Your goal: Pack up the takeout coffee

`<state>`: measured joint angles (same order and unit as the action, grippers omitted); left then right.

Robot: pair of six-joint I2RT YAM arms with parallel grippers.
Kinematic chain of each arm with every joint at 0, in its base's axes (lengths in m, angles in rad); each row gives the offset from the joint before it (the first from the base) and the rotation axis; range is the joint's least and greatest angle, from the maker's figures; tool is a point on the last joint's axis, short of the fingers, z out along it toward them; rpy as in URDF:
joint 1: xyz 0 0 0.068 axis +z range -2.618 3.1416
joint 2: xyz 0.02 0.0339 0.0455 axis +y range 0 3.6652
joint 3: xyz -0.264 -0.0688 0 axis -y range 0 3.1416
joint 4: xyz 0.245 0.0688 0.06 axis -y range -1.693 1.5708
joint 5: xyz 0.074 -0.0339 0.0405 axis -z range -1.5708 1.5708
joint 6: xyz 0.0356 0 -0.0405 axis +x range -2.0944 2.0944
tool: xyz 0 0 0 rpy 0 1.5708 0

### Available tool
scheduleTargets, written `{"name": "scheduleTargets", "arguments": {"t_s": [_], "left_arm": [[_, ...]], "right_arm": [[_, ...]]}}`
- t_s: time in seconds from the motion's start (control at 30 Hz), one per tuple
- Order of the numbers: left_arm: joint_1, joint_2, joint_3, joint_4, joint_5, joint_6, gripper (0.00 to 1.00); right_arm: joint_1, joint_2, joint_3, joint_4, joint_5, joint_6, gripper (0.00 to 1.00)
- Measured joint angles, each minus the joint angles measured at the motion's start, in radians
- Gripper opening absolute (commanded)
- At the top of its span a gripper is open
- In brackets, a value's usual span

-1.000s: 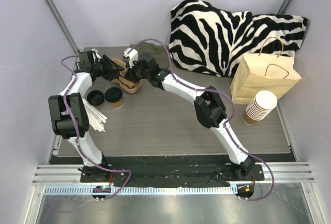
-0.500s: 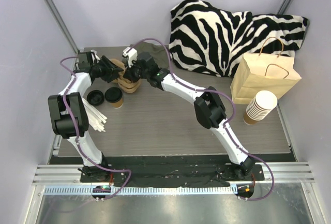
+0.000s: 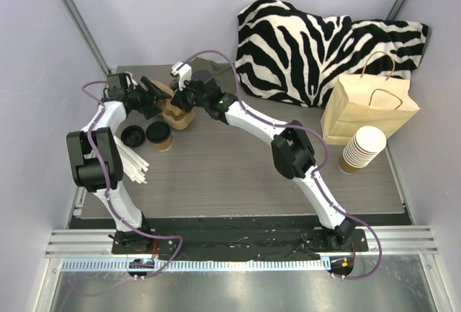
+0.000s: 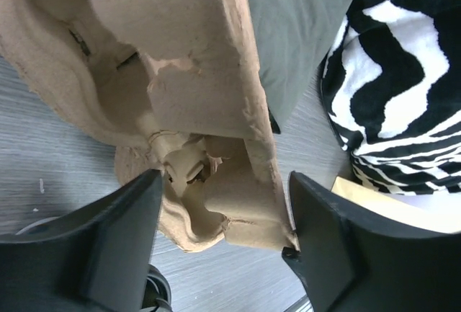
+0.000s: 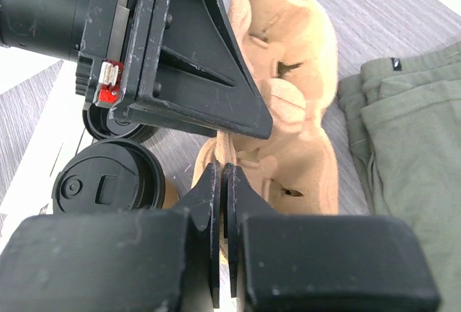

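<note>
Left gripper (image 4: pixel 225 182) has its jaws apart, straddling the pulp carrier (image 3: pixel 178 117), with neither pad clearly pressing it. Right gripper (image 5: pixel 220 171) is pinched together, tips at the carrier's rim; whether it nips the pulp I cannot tell. The coffee (image 3: pixel 159 135), lidded, stands on the table (image 3: pixel 238 175) at the carrier's 7 o'clock — a loose lid (image 3: pixel 132 136) just beside it at 9.

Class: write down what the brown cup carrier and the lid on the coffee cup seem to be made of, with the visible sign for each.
Cup carrier: looks like moulded paper pulp, matt tan; rough fibrous surface and ragged torn edges.
Lid: probably moulded plastic, black with a faint sheen; smooth, with crisp raised rings.
</note>
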<state>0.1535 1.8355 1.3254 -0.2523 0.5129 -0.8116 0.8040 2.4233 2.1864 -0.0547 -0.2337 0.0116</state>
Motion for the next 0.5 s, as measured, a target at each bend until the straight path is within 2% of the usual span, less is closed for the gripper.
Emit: {"name": "scheduleTargets", "arguments": {"t_s": [0.37,0.43,0.47,0.5], "left_arm": [[0.0,-0.016,0.048,0.027,0.042,-0.027,0.9],[0.0,-0.033,0.051,0.027,0.047,-0.027,0.94],[0.0,-0.041,0.055,0.027,0.049,-0.027,1.0],[0.0,-0.049,0.061,0.025,0.05,-0.027,1.0]], "right_arm": [[-0.002,-0.01,0.0,0.01,0.001,-0.014,0.01],[-0.002,-0.013,0.0,0.01,0.004,-0.023,0.01],[-0.002,-0.016,0.0,0.009,0.005,-0.029,0.01],[-0.002,-0.021,0.0,0.009,0.008,-0.037,0.01]]}}
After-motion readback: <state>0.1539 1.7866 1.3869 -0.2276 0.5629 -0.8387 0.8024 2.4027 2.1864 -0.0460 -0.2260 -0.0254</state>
